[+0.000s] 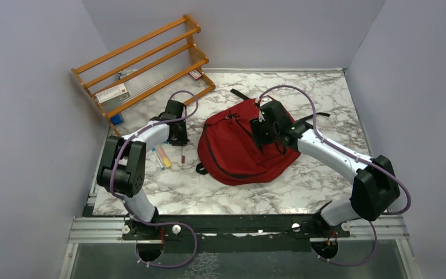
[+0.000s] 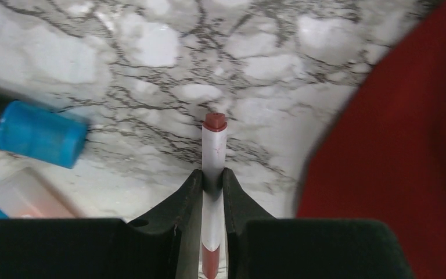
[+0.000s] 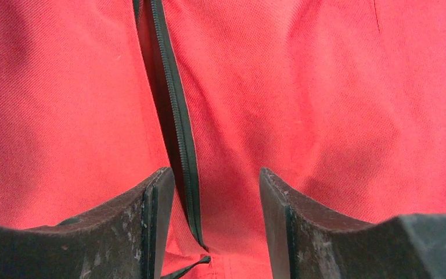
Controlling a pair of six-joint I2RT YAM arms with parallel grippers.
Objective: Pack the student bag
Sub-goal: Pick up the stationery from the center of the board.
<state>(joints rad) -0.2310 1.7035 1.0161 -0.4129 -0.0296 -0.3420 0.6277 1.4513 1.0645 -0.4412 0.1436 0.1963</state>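
The dark red soft fabric backpack (image 1: 241, 152) is lying flat in the middle of the white marble-patterned counter (image 1: 313, 185), its black straps trailing toward the far side. The right gripper (image 3: 215, 180) is hovering directly above the bag's upper part, pointing down at the fabric. Its jaws are standing partly open, holding nothing. In the right wrist view a black zipper (image 3: 173, 116) is running up the red cloth between them, closer to the left finger. Whether the fingertips are touching the fabric cannot be told. The right arm is reaching in from the right, its elbow bent near the counter's right edge and its forearm stretching across to the bag.

The left gripper (image 2: 212, 174) is sitting just left of the backpack, whose red edge is filling the right side of the left wrist view. It is narrowed and pinching a slim white marker with a reddish-brown cap (image 2: 214, 148), both fingers pressing its sides. A blue-capped marker (image 2: 40, 133) is lying near it to the left. The left arm is folding at a raised elbow, with the wrist tipped down at the counter. An orange wooden rack (image 1: 145, 61) is standing at the far left corner.
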